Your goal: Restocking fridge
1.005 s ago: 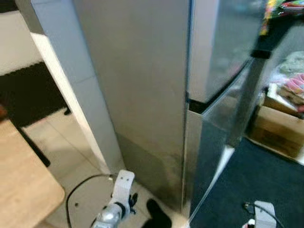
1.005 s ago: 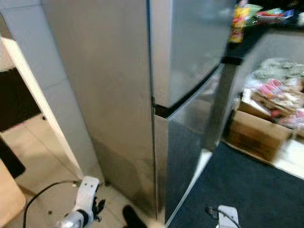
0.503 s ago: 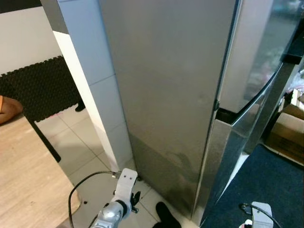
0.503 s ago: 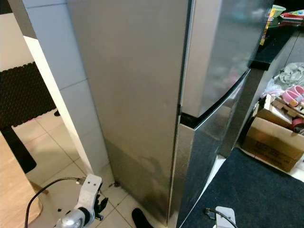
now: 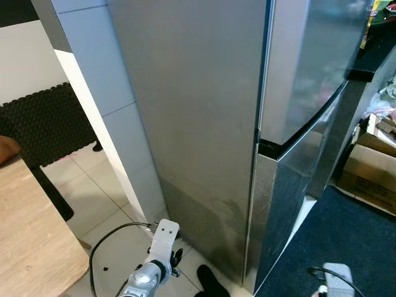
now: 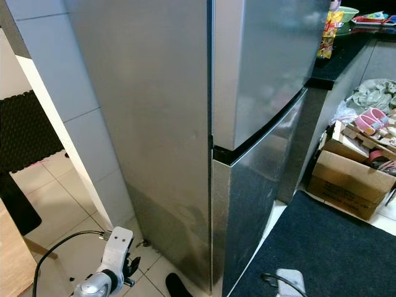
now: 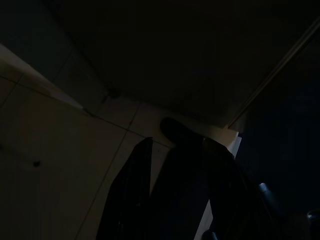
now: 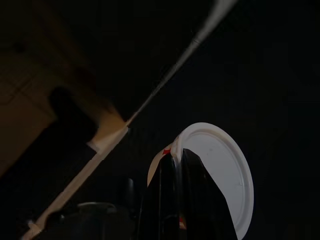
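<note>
- My left gripper (image 7: 172, 190) hangs low at my side over the pale floor tiles (image 5: 80, 204). In the dim wrist picture its two black fingers (image 7: 127, 195) stand apart, with nothing between them.
- Ahead of those fingers and a little toward my right rises the fridge (image 5: 204, 124), a tall steel one. I face its corner, the plain side panel turned to my left gripper and the two doors angled away on the right.
- Both doors, the upper door (image 6: 272, 62) and the lower door (image 6: 253, 198), sit flush and shut, so I judge the restocking barely begun: I must step round to the front, pull a door open, and only then put anything on a shelf.
- My right gripper (image 8: 182, 200) hangs over the dark mat (image 6: 328, 247) before the doors. Its fingers are pressed together on the rim of a white round thing (image 8: 220, 175), a lid or a plate by its look, with a red mark at the pinch. I take this for the item to go in, though I cannot tell what it is.
- The head views give what the wrist views miss: the whole fridge, a wooden table (image 5: 31, 241) close by to the left of my left gripper, and a cardboard box (image 6: 352, 179) of odds and ends past my right one.
- The right wrist view alone gives me the white thing in my grip; the left wrist view gives the spread of my left fingers.
</note>
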Controlling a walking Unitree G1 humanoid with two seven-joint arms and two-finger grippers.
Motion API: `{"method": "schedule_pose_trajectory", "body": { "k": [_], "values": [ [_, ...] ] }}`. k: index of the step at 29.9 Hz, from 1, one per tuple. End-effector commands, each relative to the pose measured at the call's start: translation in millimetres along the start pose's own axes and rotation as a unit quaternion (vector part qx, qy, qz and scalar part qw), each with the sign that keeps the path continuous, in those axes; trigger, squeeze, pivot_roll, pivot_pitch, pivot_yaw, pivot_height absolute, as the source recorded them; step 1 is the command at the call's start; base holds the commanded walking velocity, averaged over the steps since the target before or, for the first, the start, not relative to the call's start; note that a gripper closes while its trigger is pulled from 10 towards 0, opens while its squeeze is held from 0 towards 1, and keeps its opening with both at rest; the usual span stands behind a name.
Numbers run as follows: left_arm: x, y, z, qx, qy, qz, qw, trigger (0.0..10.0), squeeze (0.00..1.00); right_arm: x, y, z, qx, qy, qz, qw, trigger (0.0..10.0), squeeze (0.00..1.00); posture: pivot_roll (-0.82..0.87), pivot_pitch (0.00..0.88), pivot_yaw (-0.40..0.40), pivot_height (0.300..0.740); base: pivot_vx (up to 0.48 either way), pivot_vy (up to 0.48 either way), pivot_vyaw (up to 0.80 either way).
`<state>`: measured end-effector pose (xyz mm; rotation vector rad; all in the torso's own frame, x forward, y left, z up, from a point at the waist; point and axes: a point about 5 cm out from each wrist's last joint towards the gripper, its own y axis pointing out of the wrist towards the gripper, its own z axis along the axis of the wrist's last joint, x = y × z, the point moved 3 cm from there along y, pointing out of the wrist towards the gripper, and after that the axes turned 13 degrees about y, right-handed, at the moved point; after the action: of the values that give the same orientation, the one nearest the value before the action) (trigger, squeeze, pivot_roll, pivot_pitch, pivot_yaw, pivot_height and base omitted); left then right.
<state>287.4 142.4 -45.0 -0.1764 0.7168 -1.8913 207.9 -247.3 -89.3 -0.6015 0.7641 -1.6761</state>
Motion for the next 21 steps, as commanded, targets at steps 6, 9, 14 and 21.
{"method": "schedule_pose_trajectory", "body": {
  "k": [6,9,14,21],
  "values": [
    [-11.8,-7.6,-16,-0.021,-0.019,0.036,0.999,10.0,0.00,-23.1,6.2,25,0.027,-0.021,0.038,0.999,10.0,0.00,-0.08,0.000,-0.011,0.740,0.000,0.000,0.00],
    [-11.8,-10.1,-20,-0.021,-0.021,0.037,0.999,10.0,0.00,-29.3,7.2,26,0.027,-0.022,0.043,0.999,10.0,0.00,-0.07,0.000,-0.019,0.740,0.000,0.000,0.00],
    [-11.3,-10.8,-22,-0.024,-0.019,0.034,0.999,10.0,0.00,-27.7,5.5,14,0.016,-0.003,0.032,0.999,10.0,0.00,-0.08,0.002,0.008,0.740,0.000,0.000,0.00],
    [-5.8,-4.4,-11,-0.015,-0.032,0.021,0.999,10.0,0.00,-6.4,-2.1,-13,-0.005,0.015,0.001,1.000,10.0,0.00,-0.12,0.014,0.050,0.740,0.000,-0.206,0.00]
  ]
}}
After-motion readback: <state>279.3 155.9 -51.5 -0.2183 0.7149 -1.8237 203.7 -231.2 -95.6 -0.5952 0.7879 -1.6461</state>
